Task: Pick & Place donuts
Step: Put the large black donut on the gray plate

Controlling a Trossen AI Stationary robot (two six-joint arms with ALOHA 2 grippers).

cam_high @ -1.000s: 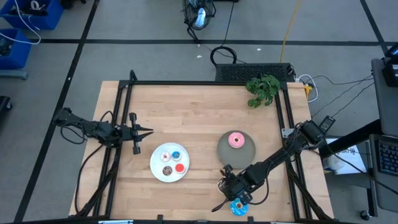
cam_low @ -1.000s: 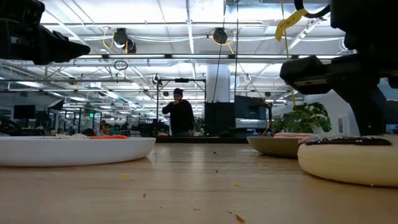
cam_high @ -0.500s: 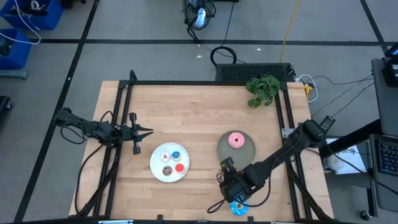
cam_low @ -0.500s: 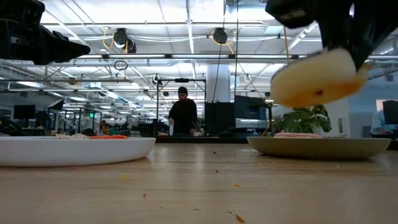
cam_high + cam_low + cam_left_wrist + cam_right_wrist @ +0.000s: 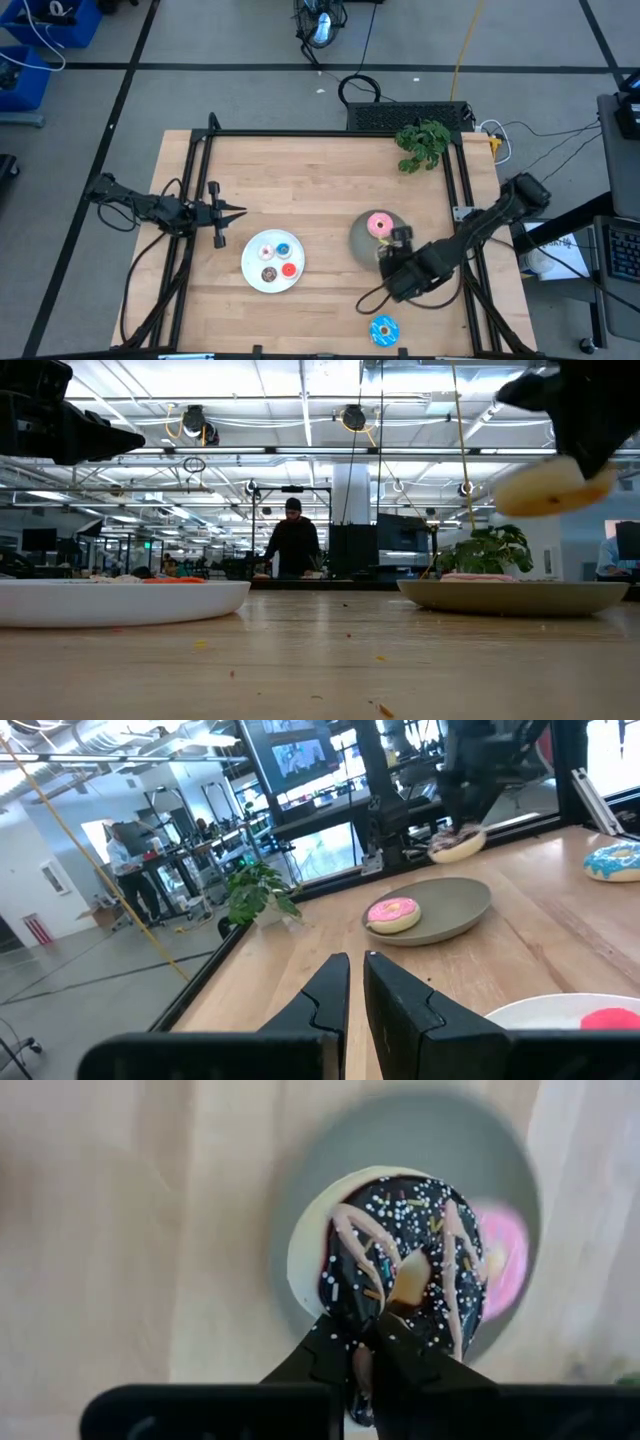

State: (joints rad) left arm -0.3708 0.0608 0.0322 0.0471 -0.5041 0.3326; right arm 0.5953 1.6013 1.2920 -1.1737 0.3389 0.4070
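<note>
1. High view: the right claw (image 5: 392, 252) hangs at the near-right rim of the grey plate (image 5: 362, 240), where the pink donut (image 5: 379, 225) lies; the left claw (image 5: 232, 212) waits far left.
2. Low view: the chocolate donut (image 5: 548, 488) is aloft, tilted, above the plate's right end.
3. Left wrist view: left claw pressed together, empty.
4. Right wrist view: claw pinching the drizzled ring through its hole, plate directly beyond. The blue-sprinkled donut (image 5: 384, 330) lies near the desk's (image 5: 300, 180) front edge.

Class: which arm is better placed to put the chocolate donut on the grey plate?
Right. The right gripper already holds the chocolate donut above the grey plate; the left gripper waits across the table.
</note>
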